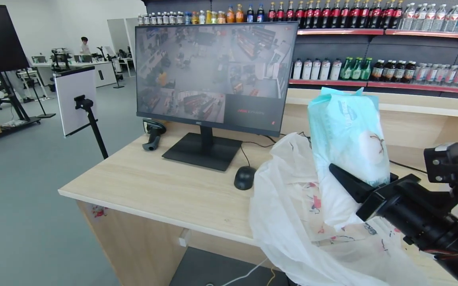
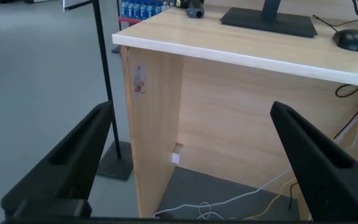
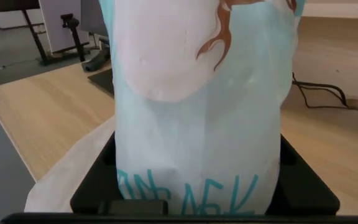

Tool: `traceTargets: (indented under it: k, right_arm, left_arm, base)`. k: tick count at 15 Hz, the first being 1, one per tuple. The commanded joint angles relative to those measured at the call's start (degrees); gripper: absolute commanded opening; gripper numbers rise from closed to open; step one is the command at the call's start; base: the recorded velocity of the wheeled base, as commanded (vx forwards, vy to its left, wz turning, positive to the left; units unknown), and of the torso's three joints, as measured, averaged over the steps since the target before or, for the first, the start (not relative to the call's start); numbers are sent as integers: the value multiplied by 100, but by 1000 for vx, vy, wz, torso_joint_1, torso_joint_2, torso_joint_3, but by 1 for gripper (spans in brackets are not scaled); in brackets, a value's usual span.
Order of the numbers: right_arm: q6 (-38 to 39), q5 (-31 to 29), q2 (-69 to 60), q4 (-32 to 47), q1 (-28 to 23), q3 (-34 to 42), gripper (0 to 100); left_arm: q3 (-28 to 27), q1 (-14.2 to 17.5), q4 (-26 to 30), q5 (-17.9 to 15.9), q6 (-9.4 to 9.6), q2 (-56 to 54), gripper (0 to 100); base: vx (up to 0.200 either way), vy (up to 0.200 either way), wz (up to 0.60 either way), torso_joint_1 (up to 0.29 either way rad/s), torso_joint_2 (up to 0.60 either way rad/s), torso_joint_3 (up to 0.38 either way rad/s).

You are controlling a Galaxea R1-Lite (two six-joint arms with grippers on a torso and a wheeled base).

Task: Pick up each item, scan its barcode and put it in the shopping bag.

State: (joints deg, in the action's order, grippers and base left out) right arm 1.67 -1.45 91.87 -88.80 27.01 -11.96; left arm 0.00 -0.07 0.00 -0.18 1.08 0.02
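Right gripper (image 1: 362,175), lower right of frame, clamps the teal pack (image 1: 346,135) over my shopping bag (image 1: 288,206); left gripper (image 2: 191,109) gapes wide off the desk (image 2: 229,51) corner, over open floor (image 2: 36,74).

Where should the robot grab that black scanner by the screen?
On the scanner, probably its slim handle, which points toward the desk's front edge. Come from above on its open left side; the monitor stand crowds its right, and the wide head looks harder to pinch.
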Motion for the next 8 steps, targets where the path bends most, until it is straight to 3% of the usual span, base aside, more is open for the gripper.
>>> traceTargets:
  k: [1, 4, 8]
  right_arm:
    - [53, 40, 411, -6, 58, -17, 0]
    - [334, 40, 604, -76, 445, 168, 0]
    - [352, 40, 1017, -120, 340, 361, 0]
  left_arm:
    - [0, -1, 0, 1, -3, -2, 100]
    - [0, -1, 0, 1, 6, -2, 100]
    - [0, -1, -9, 1, 6, -2, 100]
  base:
    - [0, 0, 0, 0, 0, 0]
    - [0, 0, 0, 0, 0, 0]
    - [0, 0, 0, 0, 0, 0]
